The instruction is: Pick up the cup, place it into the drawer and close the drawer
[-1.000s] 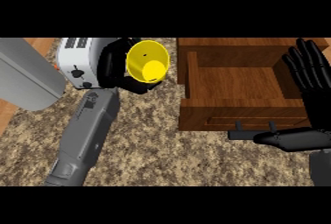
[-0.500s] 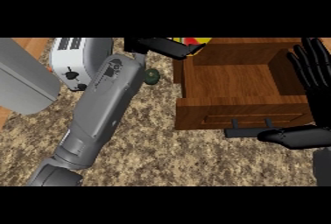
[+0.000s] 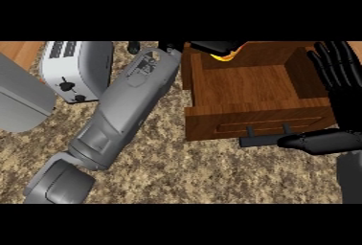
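The yellow cup (image 3: 225, 55) was at the back edge of the open wooden drawer (image 3: 258, 91), mostly hidden by the left hand (image 3: 212, 47) curled around it. The right hand (image 3: 341, 76) rested open beside the drawer, fingers straight. A toaster (image 3: 74, 69) stood further left.

Mostly hidden under curled fingers of the left hand (image 3: 212, 46): the cup (image 3: 226, 56), only a yellow sliver showing below them. Cut by the top edge: toaster (image 3: 74, 67), tips of right hand (image 3: 343, 81) fingers.
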### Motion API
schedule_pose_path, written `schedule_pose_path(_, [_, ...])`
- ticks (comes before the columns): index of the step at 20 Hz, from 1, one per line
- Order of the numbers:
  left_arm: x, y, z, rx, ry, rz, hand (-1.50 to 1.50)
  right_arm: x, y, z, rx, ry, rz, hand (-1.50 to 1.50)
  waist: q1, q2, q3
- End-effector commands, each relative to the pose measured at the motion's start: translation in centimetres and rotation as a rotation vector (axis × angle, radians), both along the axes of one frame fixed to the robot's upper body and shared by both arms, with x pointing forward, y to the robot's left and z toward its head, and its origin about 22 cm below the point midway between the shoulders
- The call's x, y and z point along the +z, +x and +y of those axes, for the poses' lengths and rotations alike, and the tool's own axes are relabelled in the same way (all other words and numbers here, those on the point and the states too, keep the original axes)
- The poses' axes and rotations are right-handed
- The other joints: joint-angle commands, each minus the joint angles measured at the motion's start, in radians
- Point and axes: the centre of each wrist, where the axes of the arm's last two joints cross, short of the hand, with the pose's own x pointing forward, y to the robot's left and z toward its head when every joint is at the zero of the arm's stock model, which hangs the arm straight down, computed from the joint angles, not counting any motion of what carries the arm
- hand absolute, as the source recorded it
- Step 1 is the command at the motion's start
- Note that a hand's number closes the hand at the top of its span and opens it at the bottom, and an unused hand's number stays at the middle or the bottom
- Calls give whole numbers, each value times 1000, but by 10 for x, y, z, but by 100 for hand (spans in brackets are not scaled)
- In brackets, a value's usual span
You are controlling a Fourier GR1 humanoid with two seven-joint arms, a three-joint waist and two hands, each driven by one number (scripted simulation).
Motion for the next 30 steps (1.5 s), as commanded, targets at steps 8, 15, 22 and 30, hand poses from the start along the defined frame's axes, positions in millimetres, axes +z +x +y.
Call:
schedule_pose_path(8, [-49,0,8,-36,199,168,150,17,10,21,104,-16,-37,-150,-105,27,0])
schedule_pose_path(15, [-55,-5,7,-73,100,155,-150,15,18,32,209,2,-40,-150,-134,36,0])
schedule_pose_path(22, [-40,-6,3,-150,-147,75,-150,13,17,71,566,-20,0,150,-120,35,-2])
schedule_pose_path(30, [-43,-4,6,-37,-235,19,-150,12,6,61,679,-471,190,150,-71,12,-2])
